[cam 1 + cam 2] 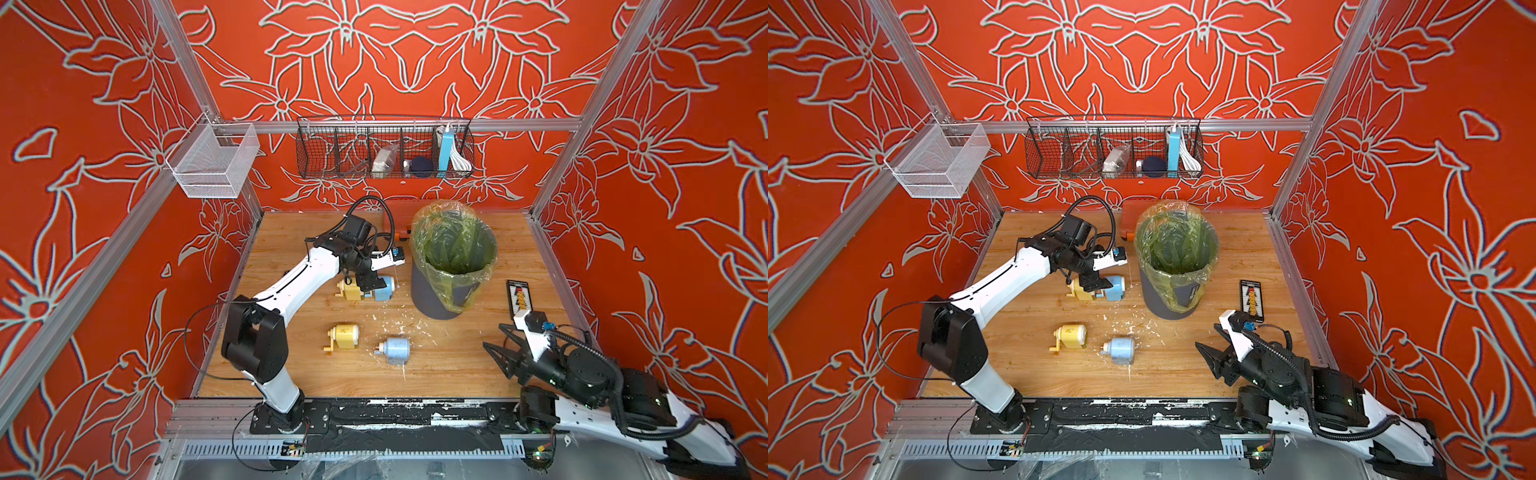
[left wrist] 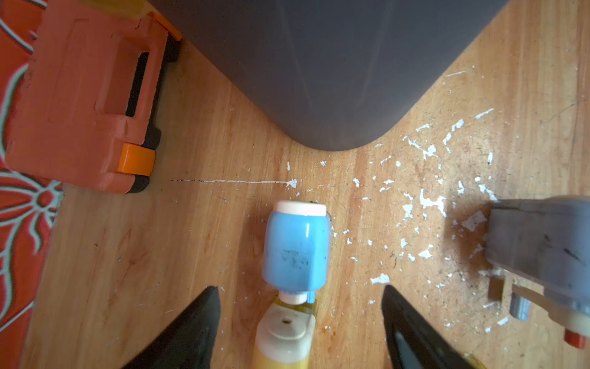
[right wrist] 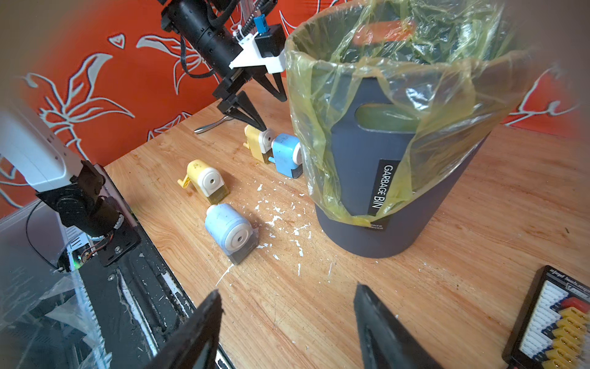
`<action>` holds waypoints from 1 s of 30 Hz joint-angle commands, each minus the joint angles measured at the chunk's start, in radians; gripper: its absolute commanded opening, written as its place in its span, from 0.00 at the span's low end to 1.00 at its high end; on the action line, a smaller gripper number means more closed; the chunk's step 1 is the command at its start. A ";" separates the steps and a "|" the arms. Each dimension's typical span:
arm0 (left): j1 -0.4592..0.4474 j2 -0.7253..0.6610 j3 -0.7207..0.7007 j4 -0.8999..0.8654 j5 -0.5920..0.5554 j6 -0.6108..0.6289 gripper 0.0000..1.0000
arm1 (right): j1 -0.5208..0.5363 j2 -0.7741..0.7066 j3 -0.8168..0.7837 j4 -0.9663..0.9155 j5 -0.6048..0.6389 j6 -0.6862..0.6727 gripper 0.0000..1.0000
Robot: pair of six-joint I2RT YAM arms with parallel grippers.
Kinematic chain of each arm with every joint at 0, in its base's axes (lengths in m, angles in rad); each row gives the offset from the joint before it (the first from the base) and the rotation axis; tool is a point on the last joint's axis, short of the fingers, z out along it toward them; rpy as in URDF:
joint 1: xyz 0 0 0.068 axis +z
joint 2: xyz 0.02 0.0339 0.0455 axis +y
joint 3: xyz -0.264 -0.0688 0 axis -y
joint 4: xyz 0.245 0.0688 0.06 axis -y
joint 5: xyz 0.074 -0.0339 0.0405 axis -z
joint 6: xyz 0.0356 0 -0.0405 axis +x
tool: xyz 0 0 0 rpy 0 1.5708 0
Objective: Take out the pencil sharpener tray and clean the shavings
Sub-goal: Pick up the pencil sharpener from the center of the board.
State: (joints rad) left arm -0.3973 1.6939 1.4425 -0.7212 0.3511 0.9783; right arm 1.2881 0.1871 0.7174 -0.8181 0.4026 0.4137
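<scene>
Across the wooden tabletop (image 1: pixel 457 374), between the grey garbage bin with the yellow-green liner (image 1: pixel 426 297) and the near pale-blue barrel-shaped pencil sharpener (image 1: pixel 395 350), we've got tiny whitish shavings (image 1: pixel 400 321) scattered all over. That sharpener's smoky grey tray (image 3: pixel 240 254) sits at its base. Just left of it lies a yellow crank sharpener (image 1: pixel 344 336). Farther back, left of the bin, a second yellow sharpener (image 2: pixel 284 335) and a brighter blue one (image 2: pixel 297 249) are butted end to end. We see the left gripper (image 2: pixel 300 287) hanging over that pair, jaws spread wide, gripping nothing. Near right, the right gripper (image 3: pixel 287 289) hovers over bare wood, jaws apart and empty, beside a black card of yellow connectors (image 3: pixel 555 322).
</scene>
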 commanded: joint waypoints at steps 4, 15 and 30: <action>0.002 0.123 0.054 -0.056 0.049 0.025 0.67 | -0.002 -0.015 0.008 -0.013 0.019 -0.004 0.68; 0.002 0.255 0.089 -0.050 0.039 0.030 0.65 | -0.002 -0.032 0.002 -0.016 0.013 0.007 0.67; 0.002 0.324 0.058 -0.021 0.037 0.033 0.66 | -0.003 -0.043 0.001 -0.016 0.004 0.011 0.67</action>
State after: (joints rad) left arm -0.3973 2.0014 1.5162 -0.7200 0.3798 0.9916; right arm 1.2881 0.1547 0.7170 -0.8310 0.4019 0.4103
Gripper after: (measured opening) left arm 0.663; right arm 0.670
